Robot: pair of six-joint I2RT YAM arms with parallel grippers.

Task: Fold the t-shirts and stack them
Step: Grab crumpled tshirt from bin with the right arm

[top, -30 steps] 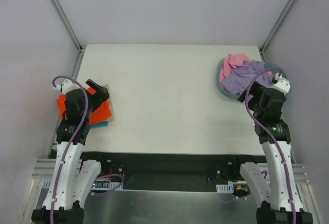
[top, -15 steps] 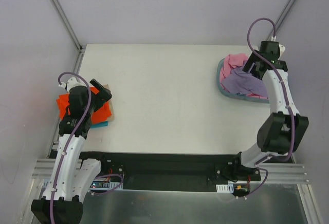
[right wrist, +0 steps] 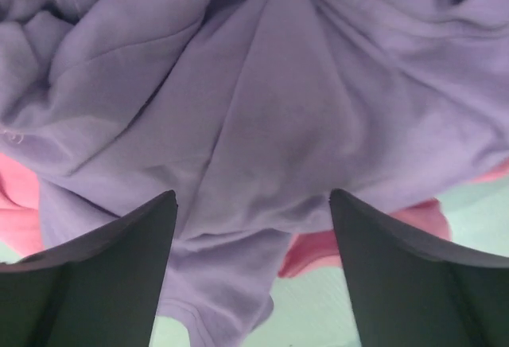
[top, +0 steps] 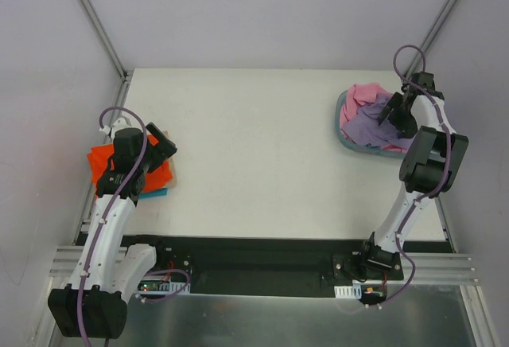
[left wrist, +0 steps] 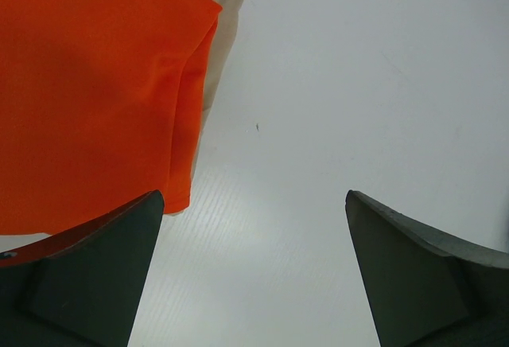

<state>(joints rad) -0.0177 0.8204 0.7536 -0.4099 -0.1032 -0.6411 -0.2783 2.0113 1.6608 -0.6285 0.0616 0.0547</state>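
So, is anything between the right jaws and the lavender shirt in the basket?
Nothing visible. The lavender shirt lies on top of the pink shirt in the basket, and the right wrist view shows its cloth, some pink cloth and the basket beneath the open right jaws.

Left claw (left wrist: 253,204), right claw (right wrist: 253,200): both agape.
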